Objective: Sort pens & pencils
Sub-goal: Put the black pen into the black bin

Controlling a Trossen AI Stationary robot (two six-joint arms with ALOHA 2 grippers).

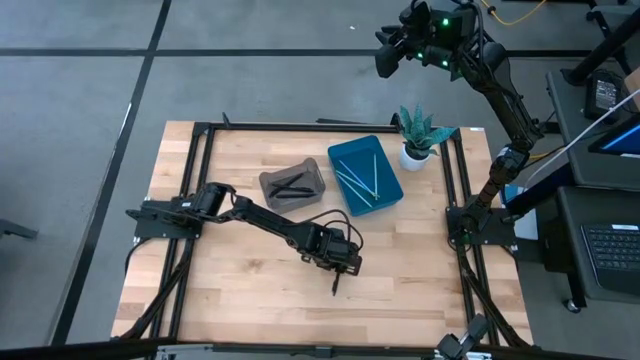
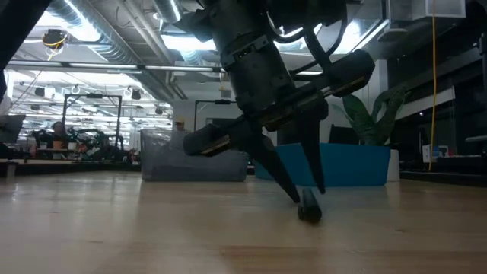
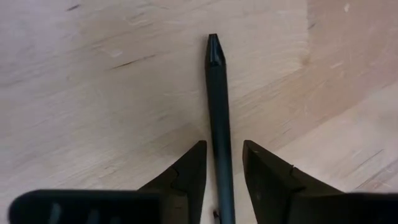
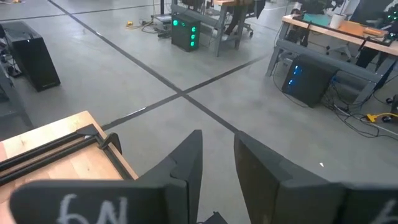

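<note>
A black stick [image 3: 217,118] lies flat on the wooden table, its pointed end away from my left gripper [image 3: 222,152]. That gripper is open and points down near the table's middle [image 1: 340,268], one finger on each side of the stick's shaft. The low view shows the stick's end [image 2: 310,210] on the table between the fingertips. A grey tray [image 1: 293,185] holds other black sticks. A blue tray [image 1: 365,172] holds light blue sticks. My right gripper [image 4: 217,146] is open, raised high beyond the table's far right corner [image 1: 392,52]. My left gripper comes at the black stick from above, its fingers astride the shaft [image 3: 219,155]. One finger [image 3: 193,165] stands close against the shaft and the other [image 3: 261,168] stands off by a small gap. I cannot tell whether either touches. The stick rests flat on the table.
A green spiky potted plant [image 1: 418,135] stands at the far right, beside the blue tray. A black metal frame [image 1: 200,135] runs round the table. Bare wood lies on the near half of the table [image 1: 230,290] and to the right of the left gripper [image 1: 420,260].
</note>
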